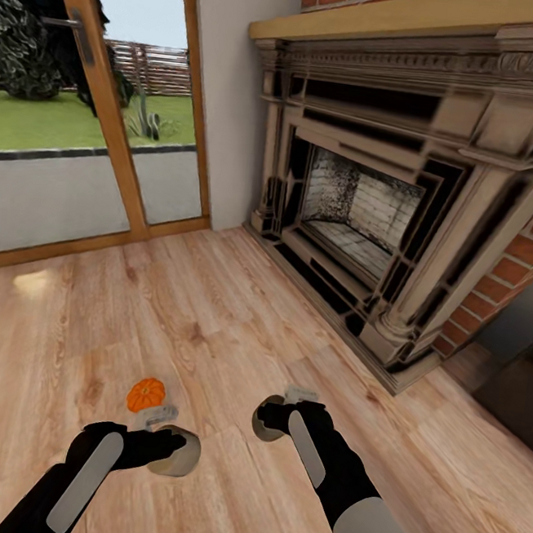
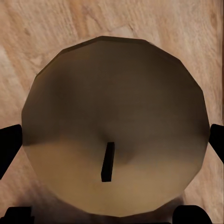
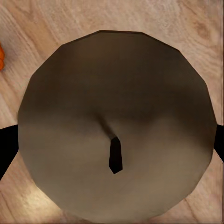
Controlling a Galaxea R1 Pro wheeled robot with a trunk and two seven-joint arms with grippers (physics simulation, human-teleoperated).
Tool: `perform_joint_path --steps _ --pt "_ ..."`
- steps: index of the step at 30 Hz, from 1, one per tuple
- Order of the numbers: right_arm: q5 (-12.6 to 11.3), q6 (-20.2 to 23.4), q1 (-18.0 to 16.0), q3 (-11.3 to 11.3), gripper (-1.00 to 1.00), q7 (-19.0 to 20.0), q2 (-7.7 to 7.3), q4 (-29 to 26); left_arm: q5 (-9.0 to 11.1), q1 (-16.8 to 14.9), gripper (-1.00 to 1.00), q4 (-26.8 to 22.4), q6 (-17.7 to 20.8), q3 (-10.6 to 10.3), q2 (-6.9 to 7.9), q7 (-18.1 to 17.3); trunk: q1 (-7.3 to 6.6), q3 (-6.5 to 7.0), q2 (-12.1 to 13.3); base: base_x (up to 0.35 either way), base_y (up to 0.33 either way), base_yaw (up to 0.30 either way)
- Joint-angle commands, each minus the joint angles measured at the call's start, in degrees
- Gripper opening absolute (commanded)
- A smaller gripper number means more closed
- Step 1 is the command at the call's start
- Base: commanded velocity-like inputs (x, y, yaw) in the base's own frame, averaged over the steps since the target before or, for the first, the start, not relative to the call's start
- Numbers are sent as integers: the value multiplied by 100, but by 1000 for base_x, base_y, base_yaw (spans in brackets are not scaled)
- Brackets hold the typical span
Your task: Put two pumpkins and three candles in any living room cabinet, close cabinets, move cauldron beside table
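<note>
Candles (image 2: 114,126) – stubby, grey-beige (dark wick), between tool fingers (image 2: 9,147)

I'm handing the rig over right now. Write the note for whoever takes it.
Left gripper: shut on a candle.
Right gripper: shut on a second candle.
One pumpkin lies on the wood floor just ahead of the left gripper, in front of the fireplace.
Done: two candles picked up.
Left: stow both in a cabinet, then this pumpkin, the other pumpkin, the third candle; close cabinets; place the cauldron.
</note>
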Motion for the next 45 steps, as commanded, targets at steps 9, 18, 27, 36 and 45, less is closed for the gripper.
perform_joint_path --steps 9,18,27,36,45 --pt "-61 7 -5 8 -100 -63 0 -4 75 -2 -100 -8 7 -4 6 53 -1 -4 -2 0 0 -278" --pt "-63 2 -5 4 -100 -58 0 -4 74 -2 -100 -8 0 2 4 58 -1 -4 -2 0 0 -279" --pt "-63 0 -5 -11 -100 -58 0 -4 74 -2 -100 -8 -10 3 -3 74 -1 -4 -2 0 0 -278" --pt "-63 -17 -5 -11 -100 -58 0 -19 78 -2 -100 6 -1 11 -1 80 -177 139 319 0 0 -278" --pt "-71 -14 -5 -13 -100 -56 0 -29 74 -2 -100 9 -1 12 0 80 -374 301 680 0 0 -277"
